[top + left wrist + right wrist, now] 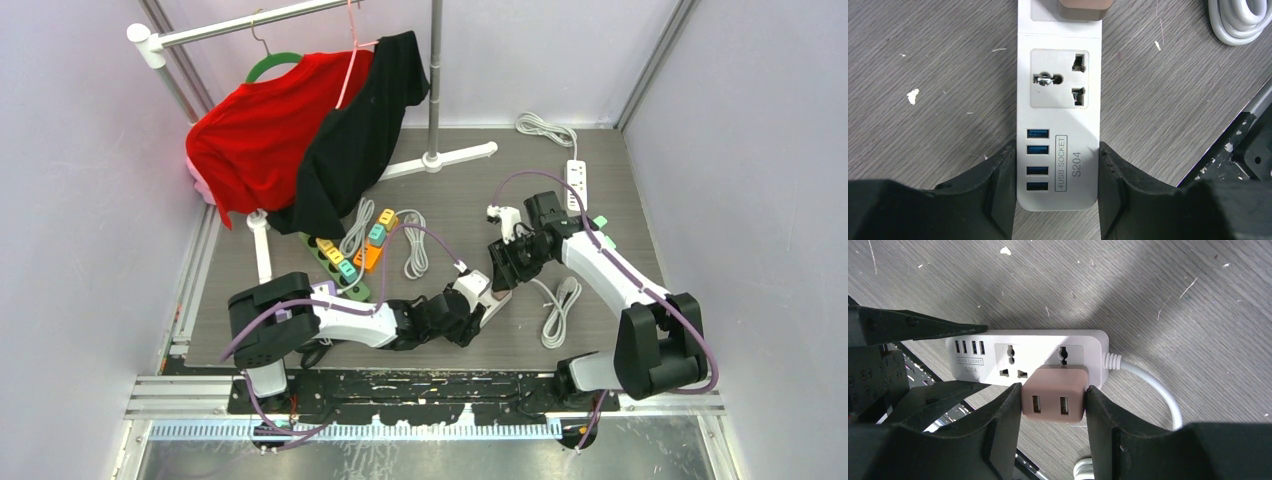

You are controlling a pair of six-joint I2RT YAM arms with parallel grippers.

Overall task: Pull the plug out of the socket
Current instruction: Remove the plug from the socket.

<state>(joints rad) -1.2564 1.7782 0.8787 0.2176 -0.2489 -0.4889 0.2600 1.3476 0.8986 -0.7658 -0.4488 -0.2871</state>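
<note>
Pink-brown square plug (1053,402) pinched in my right end effector (1053,391); left end effector (1056,150) clamps long white socket strip (1058,60). Pull straight out, keep strip pinned.

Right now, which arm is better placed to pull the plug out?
Right. The right end effector grips the pink plug by its sides, while the left end effector clamps the power strip at its USB end, bracing it.

Shirts (260,140) 2 (red, black); hangers (272,62) 2; rack (434,80) 1; pink-brown plug (1053,395) 1.
</note>
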